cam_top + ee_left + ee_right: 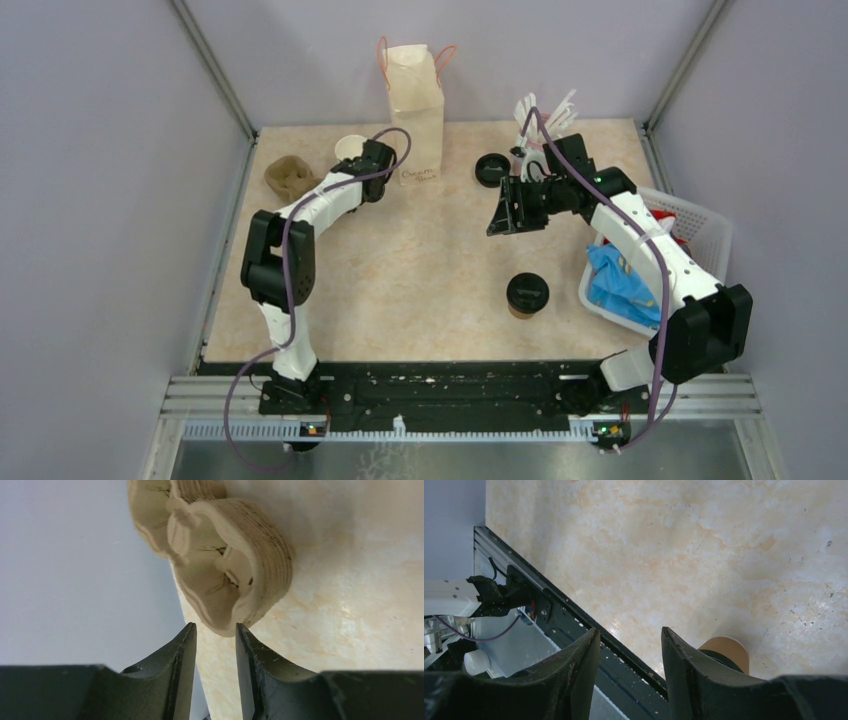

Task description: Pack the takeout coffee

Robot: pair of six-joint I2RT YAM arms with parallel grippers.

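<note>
The takeout coffee [527,296], a brown paper cup with a black lid, stands on the table at the near right. In the right wrist view it [730,650] peeks out behind the right finger. My right gripper [506,210] [630,630] hovers open above the table's middle, with nothing between its fingers. My left gripper [358,168] [215,626] is at the back left, open and rolled on its side. Its fingertips sit just at the edge of a stack of brown pulp cup carriers [290,178] [220,565], with nothing between them.
A pale paper bag [415,110] stands at the back centre. Lidless white-rimmed cups [350,147] sit behind the left gripper. A loose black lid [491,169] and white cutlery [545,115] lie at the back right. A white basket [700,225] holds blue packets [620,280].
</note>
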